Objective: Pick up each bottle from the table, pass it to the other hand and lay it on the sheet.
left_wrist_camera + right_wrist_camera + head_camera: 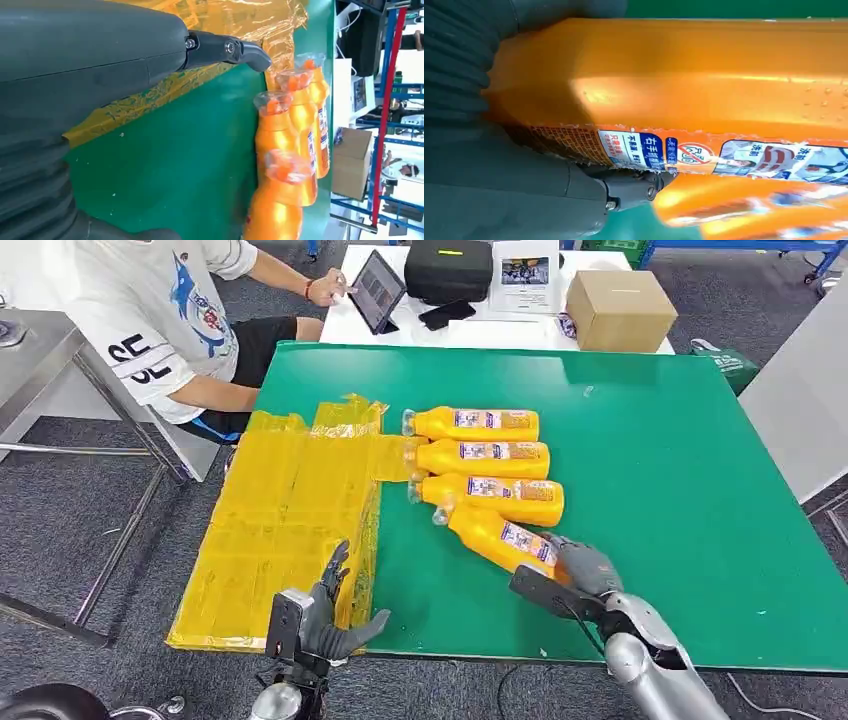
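My right robot hand wraps the base of the nearest orange plastic bottle, lifting it off the green table. I should keep lifting. My left robot hand waits, fingers spread, over the crinkled yellow sheet.
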{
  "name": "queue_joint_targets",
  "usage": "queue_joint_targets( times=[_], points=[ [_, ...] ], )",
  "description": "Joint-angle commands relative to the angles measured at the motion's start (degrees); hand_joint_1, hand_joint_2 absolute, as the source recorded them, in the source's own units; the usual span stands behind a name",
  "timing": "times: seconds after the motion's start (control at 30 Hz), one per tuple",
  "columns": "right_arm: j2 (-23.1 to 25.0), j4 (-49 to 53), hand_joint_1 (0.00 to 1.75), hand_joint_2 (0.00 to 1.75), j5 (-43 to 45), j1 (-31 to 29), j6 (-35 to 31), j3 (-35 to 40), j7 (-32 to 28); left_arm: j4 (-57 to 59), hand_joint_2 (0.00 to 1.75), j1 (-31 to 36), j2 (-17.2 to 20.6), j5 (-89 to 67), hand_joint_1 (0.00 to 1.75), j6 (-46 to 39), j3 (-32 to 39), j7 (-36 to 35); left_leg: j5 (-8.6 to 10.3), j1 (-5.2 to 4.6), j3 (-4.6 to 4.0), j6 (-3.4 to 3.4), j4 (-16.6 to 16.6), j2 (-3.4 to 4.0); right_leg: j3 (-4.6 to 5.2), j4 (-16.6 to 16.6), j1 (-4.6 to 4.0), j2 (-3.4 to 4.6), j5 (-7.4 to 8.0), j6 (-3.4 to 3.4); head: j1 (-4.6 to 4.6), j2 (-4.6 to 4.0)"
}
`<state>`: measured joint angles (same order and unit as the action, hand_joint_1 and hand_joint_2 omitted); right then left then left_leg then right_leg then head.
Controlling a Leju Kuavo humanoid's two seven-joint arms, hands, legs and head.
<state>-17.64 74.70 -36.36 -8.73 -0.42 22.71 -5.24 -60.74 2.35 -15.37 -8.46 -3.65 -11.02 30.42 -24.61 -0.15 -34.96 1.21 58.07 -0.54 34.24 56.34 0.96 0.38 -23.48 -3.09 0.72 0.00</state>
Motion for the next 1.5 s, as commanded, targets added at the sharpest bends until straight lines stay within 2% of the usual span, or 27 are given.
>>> queue_joint_targets(
  times=[0.03, 0.07, 0.1, 0.17, 0.2, 0.27, 0.33, 0.37, 0.57, 0.67, 0.77, 0.87, 1.07, 1.13, 1.17, 1.23, 1.5],
  points=[
    [5.3, 4.4, 1.75, 1.75, 6.9, 1.7, -1.1, -3.7, -7.9, 3.4, 1.75, 1.8, 0.8, 0.8, 0.0, -0.2, -1.5, 0.9, -0.04, 0.07, 0.1, -0.1, 0.0, 0.11, -0.08, 0.0, -0.09, 0.04, -0.01, 0.15, 0.0, 0.0],
    [6.5, 5.0, 1.75, 1.75, 7.7, 1.7, -2.0, -4.2, -9.5, 3.2, 1.75, 1.8, 0.7, 0.9, 0.0, -0.2, -1.6, 1.1, -0.05, 0.06, 0.07, -0.09, 0.0, 0.04, -0.07, 0.0, -0.07, -0.04, -0.03, 0.15, -0.02, 0.0],
    [8.8, 6.6, 1.75, 1.75, 6.4, 1.9, -6.9, -5.1, -12.9, 2.8, 1.75, 1.6, 0.7, 1.2, 0.0, -0.3, -1.7, 1.3, 0.0, 0.04, -0.06, -0.06, 0.0, -0.02, 0.03, 0.0, -0.05, -0.05, -0.01, 0.09, 0.02, 0.0],
    [12.0, 9.0, 1.75, 1.75, 6.6, 1.5, -11.2, -5.5, -16.9, 2.0, 1.75, 1.5, 0.6, 1.6, 0.0, -0.2, -2.2, 1.5, -0.02, 0.01, -0.13, -0.06, 0.0, 0.08, 0.12, 0.0, -0.02, 0.08, 0.0, 0.08, 0.0, 0.0],
    [14.4, 11.1, 1.75, 1.75, 5.2, 1.6, -17.6, -6.0, -20.3, 1.3, 1.75, 1.4, 0.6, 2.4, 0.0, 0.0, -2.8, 1.6, -0.1, 0.08, -0.06, -0.1, 0.0, 0.26, 0.08, 0.0, -0.1, 0.22, -0.01, 0.15, 0.0, 0.0],
    [16.9, 13.4, 1.75, 1.75, 6.1, 2.0, -22.6, -6.3, -23.1, 0.2, 1.75, 1.4, 0.7, 3.2, 0.0, 0.2, -3.8, 1.6, -0.13, 0.09, -0.06, -0.13, 0.0, 0.34, 0.1, 0.0, -0.11, 0.26, -0.04, 0.18, 0.02, 0.0],
    [17.5, 13.9, 1.75, 1.75, 5.8, 2.0, -23.9, -6.0, -23.5, -0.1, 1.75, 1.8, 0.5, 3.7, 0.0, 0.3, -4.0, 1.3, -0.28, 0.21, 0.13, -0.22, 0.1, 0.37, -0.09, 0.1, -0.24, 0.22, -0.16, 0.32, 0.02, 0.0],
    [17.5, 13.9, 1.75, 1.75, 5.8, 2.0, -23.9, -6.0, -23.5, -0.1, 1.75, 1.8, 0.5, 3.7, 0.0, 0.3, -4.0, 1.3, -0.07, 0.07, -0.17, -0.13, 0.0, 0.14, 0.2, 0.1, -0.08, 0.07, -0.06, 0.16, 0.0, 0.0],
    [21.2, 9.8, 1.75, 1.75, 6.6, 3.3, -32.2, -9.1, -28.6, -4.3, 1.75, 1.8, 1.8, 9.0, 0.0, 4.8, -6.2, 0.7, -0.08, 0.11, -0.12, -0.09, 0.0, 0.02, 0.1, 0.0, -0.12, -0.05, -0.08, 0.15, 0.02, 0.0],
    [23.1, 3.4, 1.75, 1.75, 11.7, 3.2, -29.2, -9.6, -31.2, -5.8, 1.75, 2.0, 2.3, 11.1, 0.0, 6.6, -6.3, 0.3, -0.01, 0.08, -0.24, -0.07, 0.0, 0.02, 0.2, 0.0, -0.09, -0.02, -0.01, 0.1, 0.04, 0.0],
    [25.8, -2.9, 1.75, 1.75, 14.1, 4.0, -26.5, -8.8, -33.5, -8.8, 1.75, 1.1, 2.7, 10.9, 0.0, 7.4, -7.3, 0.9, -0.11, 0.19, 0.07, -0.15, -0.1, 0.19, -0.11, -0.2, -0.21, 0.1, -0.03, 0.23, 0.02, 0.0],
    [27.8, -9.1, 1.75, 1.75, 15.2, 4.3, -24.6, -7.4, -34.6, -10.4, 1.75, 0.1, 2.8, 12.1, 0.0, 9.8, -7.6, 0.2, -0.06, 0.15, -0.06, -0.12, -0.1, 0.09, 0.04, -0.1, -0.16, 0.02, -0.04, 0.17, 0.02, 0.0],
    [27.8, -10.1, 1.75, 1.75, 14.4, 4.2, -25.5, -6.7, -34.8, -10.4, 1.75, 0.0, 2.8, 12.2, 0.0, 9.8, -7.6, 0.2, -0.04, 0.1, -0.2, -0.07, -0.1, 0.08, 0.19, 0.0, -0.09, 0.04, -0.04, 0.11, 0.02, 0.0],
    [27.8, -10.1, 1.75, 1.75, 14.4, 4.2, -25.5, -6.7, -34.8, -10.4, 1.75, 0.0, 2.8, 12.2, 0.0, 9.8, -7.6, 0.2, -0.14, 0.18, 0.0, -0.11, -0.1, 0.14, -0.03, -0.1, -0.19, 0.06, -0.08, 0.19, 0.02, 0.0],
    [27.7, -10.1, 1.75, 1.75, 14.4, 4.1, -25.5, -6.8, -34.8, -10.4, 1.75, 0.0, 2.8, 12.2, 0.0, 9.9, -7.6, 0.2, -0.03, 0.07, -0.26, -0.05, -0.1, 0.06, 0.25, 0.0, -0.06, 0.04, -0.03, 0.1, 0.02, 0.0],
    [28.2, -10.7, 1.75, 1.75, 15.6, 4.4, -23.3, -6.8, -34.6, -10.5, 1.75, 0.0, 2.7, 12.5, 0.0, 10.3, -7.6, 0.2, -0.07, 0.11, -0.18, -0.07, -0.1, 0.11, 0.15, -0.1, -0.1, 0.06, -0.04, 0.13, 0.02, 0.0],
    [31.1, -19.6, 1.75, 1.75, 13.9, 2.8, -23.1, 0.2, -34.8, -10.2, 1.75, 0.2, 2.7, 11.2, 0.0, 9.6, -8.4, -1.3, -0.09, 0.11, -0.16, -0.12, -0.1, 0.15, 0.15, -0.1, -0.11, 0.1, -0.06, 0.18, 0.02, 0.0]
  ],
)
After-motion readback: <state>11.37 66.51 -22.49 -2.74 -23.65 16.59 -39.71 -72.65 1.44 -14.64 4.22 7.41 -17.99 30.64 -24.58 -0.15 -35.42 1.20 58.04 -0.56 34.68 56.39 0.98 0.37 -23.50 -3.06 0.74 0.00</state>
